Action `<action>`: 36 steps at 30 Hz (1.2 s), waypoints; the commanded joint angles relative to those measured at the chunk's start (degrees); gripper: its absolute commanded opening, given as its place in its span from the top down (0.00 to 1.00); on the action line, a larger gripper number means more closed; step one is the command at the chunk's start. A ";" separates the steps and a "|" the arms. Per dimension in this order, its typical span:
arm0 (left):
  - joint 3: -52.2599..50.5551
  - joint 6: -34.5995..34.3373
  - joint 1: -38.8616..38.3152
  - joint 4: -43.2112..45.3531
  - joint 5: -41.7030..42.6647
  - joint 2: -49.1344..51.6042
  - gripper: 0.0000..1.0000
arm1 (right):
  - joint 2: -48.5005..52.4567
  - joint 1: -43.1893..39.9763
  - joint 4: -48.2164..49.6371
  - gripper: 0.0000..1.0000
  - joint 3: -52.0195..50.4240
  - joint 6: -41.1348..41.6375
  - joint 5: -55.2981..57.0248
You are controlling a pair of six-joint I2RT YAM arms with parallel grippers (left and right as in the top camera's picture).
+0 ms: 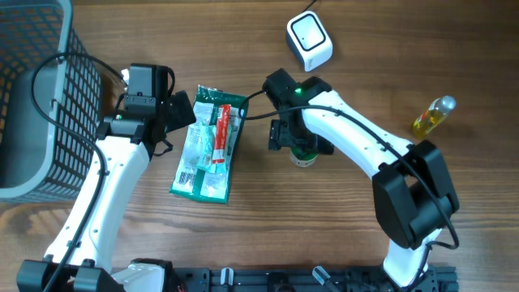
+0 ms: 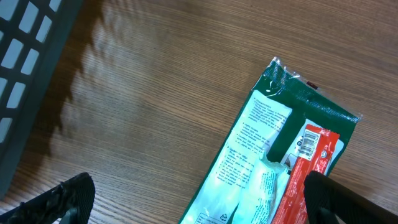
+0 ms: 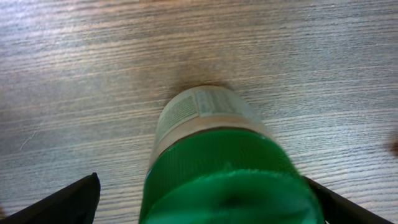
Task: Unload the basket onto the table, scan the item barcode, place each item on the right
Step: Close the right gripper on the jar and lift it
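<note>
While right tool (image 3: 205, 205) straddles the green-capped jar (image 3: 208, 118) wide open, left tool (image 2: 199, 205) equally wide: jar looks rigid, light, smooth; grip below cap.

**Left wrist view: packet flat on table, fingers spread**

Wood-grain table (image 2: 155, 93) fills most of the view. A green packet (image 2: 311, 102) lies flat at right, running diagonally from its crimped end at upper right down toward bottom centre. A white printed label (image 2: 249, 149) faces up along its left half. Beside the label, a red strip (image 2: 314, 155) carries a barcode (image 2: 305, 144), also face up.

The fingers (image 2: 65, 199) stand wide apart. The one at bottom left is over bare wood, well apart from the packet. The one at bottom right overlaps the packet's lower end; contact cannot be told.

A dark basket (image 2: 31, 37) grid sits at upper left, its shadow on the wood.
</note>
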 commanded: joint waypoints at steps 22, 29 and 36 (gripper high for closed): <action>0.37 0.11 0.20 0.13 -0.72 0.13 0.00 | 0.50 -1.73 9.92 0.11 -8.66 -1.92 -2.14; 0.37 0.11 0.20 0.13 -0.72 0.13 0.00 | 0.50 -2.51 10.97 0.20 -8.70 -1.90 -2.40; 0.37 0.11 0.20 0.13 -0.72 0.13 0.00 | 0.50 -2.49 10.73 0.22 -8.70 -1.79 -3.93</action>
